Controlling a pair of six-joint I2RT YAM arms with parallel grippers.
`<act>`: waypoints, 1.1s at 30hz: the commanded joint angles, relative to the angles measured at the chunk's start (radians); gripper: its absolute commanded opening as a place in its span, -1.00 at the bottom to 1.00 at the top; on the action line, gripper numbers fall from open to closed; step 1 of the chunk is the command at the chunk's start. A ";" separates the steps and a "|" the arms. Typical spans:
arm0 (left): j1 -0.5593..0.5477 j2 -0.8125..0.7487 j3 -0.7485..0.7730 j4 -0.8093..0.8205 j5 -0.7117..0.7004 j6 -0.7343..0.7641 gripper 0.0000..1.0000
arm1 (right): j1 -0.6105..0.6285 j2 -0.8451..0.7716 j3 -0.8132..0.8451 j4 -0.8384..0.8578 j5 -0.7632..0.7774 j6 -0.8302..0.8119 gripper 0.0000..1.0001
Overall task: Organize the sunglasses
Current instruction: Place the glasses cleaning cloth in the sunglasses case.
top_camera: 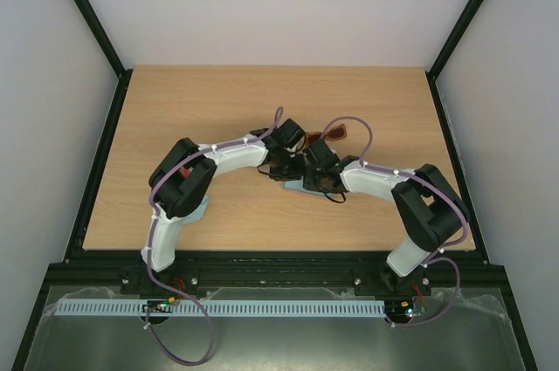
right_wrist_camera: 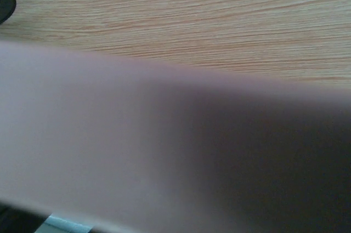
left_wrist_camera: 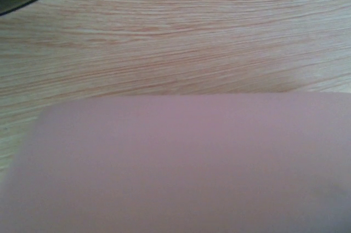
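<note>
Mid-frame, left tool [top_camera: 276,166] clenched at the pink case [left_wrist_camera: 181,162]; right tool [top_camera: 313,175], cannot tell. Best keep the case flat and steady.

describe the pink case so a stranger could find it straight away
Go to the middle of the wooden table, where the two arms meet. The pink case sits under their tips. It is the only pale pink thing; a pale blue thing is beside it.

The flat case [top_camera: 301,185] lies on the desk [top_camera: 175,109], near its middle. The thick-framed sunglasses [top_camera: 337,133] lie on the desk behind the case, slightly to its right, apart from it.
</note>
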 commanded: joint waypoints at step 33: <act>0.004 0.011 -0.026 -0.046 -0.144 -0.051 -0.82 | -0.002 -0.071 -0.048 -0.119 0.326 0.012 -0.05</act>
